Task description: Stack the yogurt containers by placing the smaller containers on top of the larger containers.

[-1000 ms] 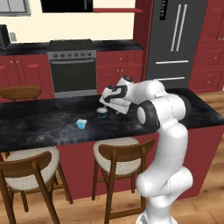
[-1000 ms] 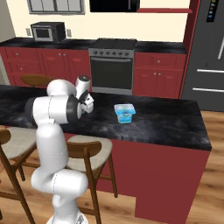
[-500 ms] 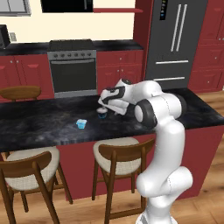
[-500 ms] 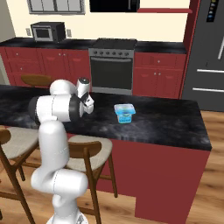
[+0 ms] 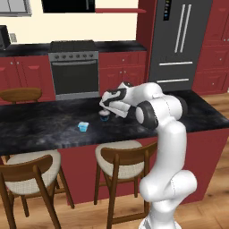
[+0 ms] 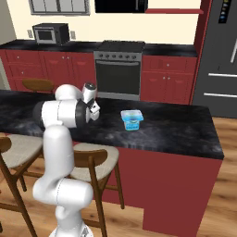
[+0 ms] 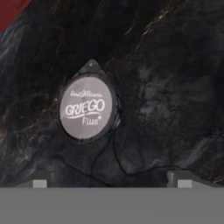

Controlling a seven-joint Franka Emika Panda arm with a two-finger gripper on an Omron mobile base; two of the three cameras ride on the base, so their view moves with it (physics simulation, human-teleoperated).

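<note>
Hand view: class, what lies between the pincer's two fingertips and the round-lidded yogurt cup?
Only bare dark marbled counter. In the hand view the fingertips rise at the bottom edge, and the cup sits beyond them, left of centre, untouched, with nothing in between.

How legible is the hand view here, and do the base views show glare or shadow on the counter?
Hand view: dim and soft, yet the dark cup's lid lettering reads; fingertips barely show. Left base view: even light, no glare on the counter; the gripper hovers over that cup. Right base view: the boxy pack looks crisp and bright.
</note>
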